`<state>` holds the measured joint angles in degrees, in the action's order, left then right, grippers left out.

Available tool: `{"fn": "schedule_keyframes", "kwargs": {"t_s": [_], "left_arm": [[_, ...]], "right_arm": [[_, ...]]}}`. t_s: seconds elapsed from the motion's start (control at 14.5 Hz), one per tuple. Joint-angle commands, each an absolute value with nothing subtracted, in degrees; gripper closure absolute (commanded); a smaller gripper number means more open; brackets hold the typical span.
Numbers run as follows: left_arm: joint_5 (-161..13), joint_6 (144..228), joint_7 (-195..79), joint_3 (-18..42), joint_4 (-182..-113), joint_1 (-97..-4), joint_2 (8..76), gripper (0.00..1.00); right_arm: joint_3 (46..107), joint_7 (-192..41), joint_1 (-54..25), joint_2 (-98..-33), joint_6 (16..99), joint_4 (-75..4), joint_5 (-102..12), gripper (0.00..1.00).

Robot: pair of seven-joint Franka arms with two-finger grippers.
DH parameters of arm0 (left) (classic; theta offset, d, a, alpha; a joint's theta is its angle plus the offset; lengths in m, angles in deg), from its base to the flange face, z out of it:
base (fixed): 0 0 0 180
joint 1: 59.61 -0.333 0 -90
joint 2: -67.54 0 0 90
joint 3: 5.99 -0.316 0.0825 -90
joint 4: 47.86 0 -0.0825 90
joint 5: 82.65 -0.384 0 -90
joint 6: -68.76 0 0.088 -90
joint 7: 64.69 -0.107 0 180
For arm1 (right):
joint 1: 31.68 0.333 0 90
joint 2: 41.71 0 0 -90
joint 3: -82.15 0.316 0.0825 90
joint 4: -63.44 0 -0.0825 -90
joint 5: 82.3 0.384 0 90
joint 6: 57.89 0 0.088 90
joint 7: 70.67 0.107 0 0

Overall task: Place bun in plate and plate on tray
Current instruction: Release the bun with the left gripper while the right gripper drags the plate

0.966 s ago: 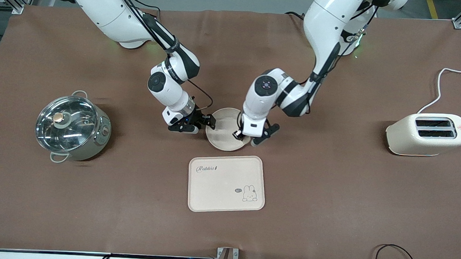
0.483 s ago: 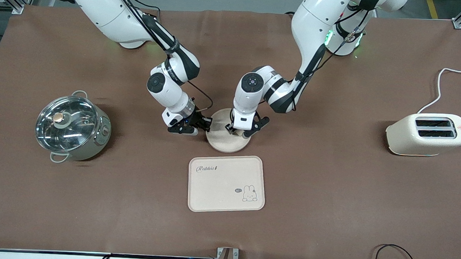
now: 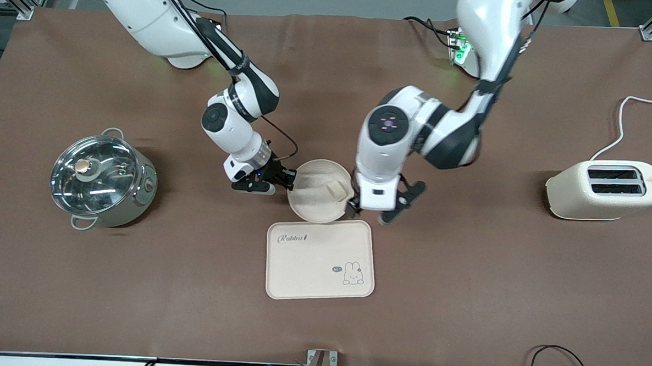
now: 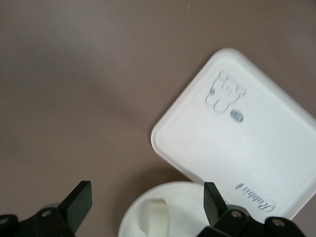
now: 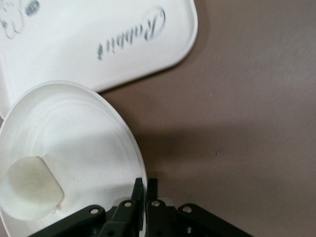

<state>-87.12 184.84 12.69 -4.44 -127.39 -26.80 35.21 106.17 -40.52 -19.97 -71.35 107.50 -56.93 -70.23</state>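
From my console the first half looks done: the bun point(image 3: 336, 189) lies in the plate point(image 3: 314, 204), which sits just beside the tray point(image 3: 320, 259), not yet on it. My right gripper point(image 3: 285, 179) is pinched tight on the plate's rim. My left gripper point(image 3: 371, 210) hangs over the plate's edge, spread wide and holding nothing. The brown table mat point(image 3: 465, 277) also carries a pot point(image 3: 103, 179) and a toaster point(image 3: 604, 189).

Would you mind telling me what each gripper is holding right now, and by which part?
The right gripper pinches the plate by its rim, bun inside. The left gripper is open beside the plate, holding nothing.
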Motion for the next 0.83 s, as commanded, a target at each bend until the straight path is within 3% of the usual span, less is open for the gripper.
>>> {"fn": "schedule_keyframes", "kwargs": {"t_s": [0.0,0.07,0.55,0.76], "left_arm": [[-87.7,182.1,2.1,-4.1,-126.8,-33.4,39.6,0.00],[-87.8,179.9,-2.3,-4.1,-126.7,-35.4,41.1,0.00],[-87.6,166.0,-37.3,-4.1,-126.9,-48.9,52.4,0.00],[-86.6,160.3,-46.0,-4.1,-127.0,-52.5,57.4,0.00]], "right_arm": [[106.6,-38.2,-21.5,-66.6,97.5,-51.7,-70.3,1.00],[106.4,-38.1,-21.0,-67.1,95.5,-48.2,-71.0,1.00],[100.3,-38.0,-20.0,-86.9,85.9,-19.6,-79.5,1.00],[99.5,-37.5,-18.1,-96.8,85.4,-7.3,-79.7,1.00]]}}
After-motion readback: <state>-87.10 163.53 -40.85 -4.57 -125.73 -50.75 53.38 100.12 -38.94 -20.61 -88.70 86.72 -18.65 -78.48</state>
